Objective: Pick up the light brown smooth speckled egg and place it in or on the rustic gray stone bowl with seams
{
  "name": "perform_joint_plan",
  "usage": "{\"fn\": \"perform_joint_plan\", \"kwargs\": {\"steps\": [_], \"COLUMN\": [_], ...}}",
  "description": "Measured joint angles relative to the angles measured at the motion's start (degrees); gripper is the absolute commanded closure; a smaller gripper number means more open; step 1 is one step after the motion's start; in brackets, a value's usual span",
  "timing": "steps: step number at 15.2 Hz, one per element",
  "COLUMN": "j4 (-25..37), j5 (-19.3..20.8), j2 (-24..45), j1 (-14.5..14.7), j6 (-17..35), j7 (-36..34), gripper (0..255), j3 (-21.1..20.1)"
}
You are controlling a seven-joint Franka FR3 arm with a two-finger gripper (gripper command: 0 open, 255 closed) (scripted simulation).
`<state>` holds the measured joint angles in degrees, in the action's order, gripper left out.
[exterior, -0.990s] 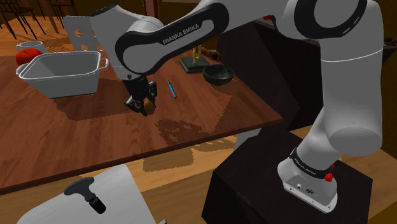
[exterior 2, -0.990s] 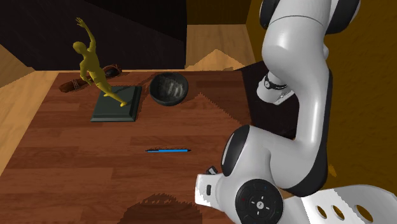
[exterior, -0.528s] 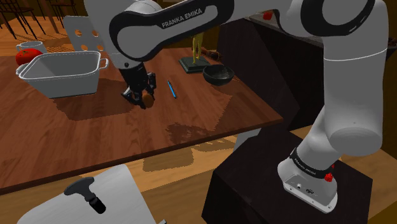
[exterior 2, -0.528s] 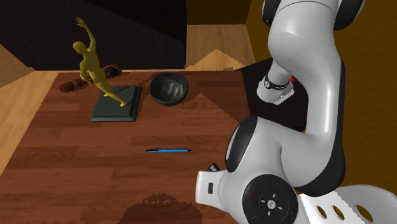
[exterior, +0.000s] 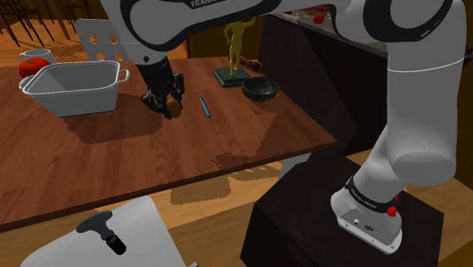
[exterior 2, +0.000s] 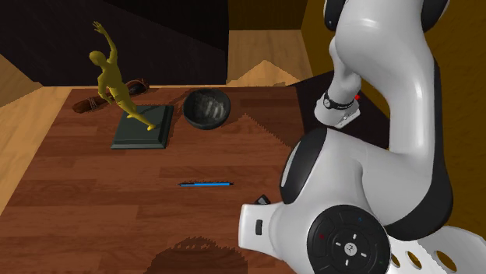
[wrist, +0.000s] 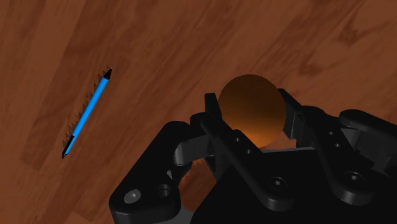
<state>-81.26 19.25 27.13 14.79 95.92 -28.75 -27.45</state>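
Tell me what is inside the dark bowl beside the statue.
The bowl shows only its own dark ribbed inside; the rim hides its near inner wall. The egg is clasped between the jaws.

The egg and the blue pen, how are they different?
The egg is round and plain brown; the pen is long, thin and blue with black ends. The egg is clasped by the gripper; the pen lies flat on the wooden table, and nothing touches it. Both are smooth, and they are close to each other over the same table.
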Motion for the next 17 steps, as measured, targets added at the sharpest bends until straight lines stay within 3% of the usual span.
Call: {"fn": "perform_joint_plan", "kwargs": {"steps": [9, 17], "j4": [4.9, -9.9], "j5": [-0.5, -4.1], "j2": [-1.0, -11.8], "j1": [0.1, -9.5], "j6": [-5.6, 0.9], "j7": [1.6, 10.5], "gripper": [255, 255], "j3": [-0.2, 1.6]}}
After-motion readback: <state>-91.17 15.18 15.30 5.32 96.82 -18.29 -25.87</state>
